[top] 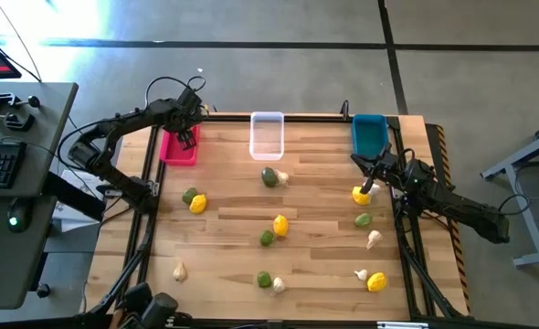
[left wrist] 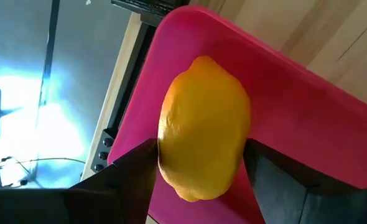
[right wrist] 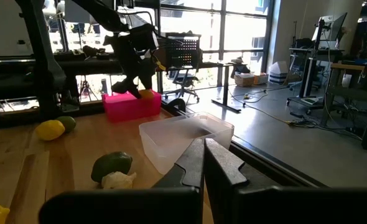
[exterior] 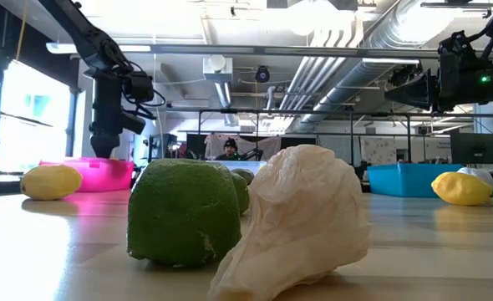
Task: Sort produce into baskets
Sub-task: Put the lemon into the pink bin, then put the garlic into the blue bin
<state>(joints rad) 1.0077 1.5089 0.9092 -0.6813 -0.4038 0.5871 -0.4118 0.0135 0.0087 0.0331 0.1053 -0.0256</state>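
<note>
My left gripper (top: 189, 135) (left wrist: 199, 149) hangs over the pink-red basket (top: 178, 151) (left wrist: 308, 87) at the table's far left. It slants downward and its fingers stand partly open. A yellow lemon (left wrist: 203, 127) (right wrist: 147, 94) fills the gap between them, at the height of the basket's rim. My right gripper (right wrist: 203, 152) (top: 368, 183) waits shut and level above the table's right side, near the teal-blue basket (top: 370, 135). It holds nothing. The clear basket (top: 268, 137) stands at the far middle. My left gripper has one finger (left wrist: 134, 165) on either side of the lemon, across its narrow width (left wrist: 165, 149), coming from above at a slant. I cannot tell whether the fingers touch the lemon, nor whether it rests on the basket floor.
Loose produce lies spread over the wooden table: a green piece (top: 269, 176) beside a garlic bulb (top: 282, 177), a green and yellow pair (top: 195, 200) at the left, a lemon (top: 361, 194) under my right arm, and several more toward the near edge. A desk (top: 23, 183) stands left of the table.
</note>
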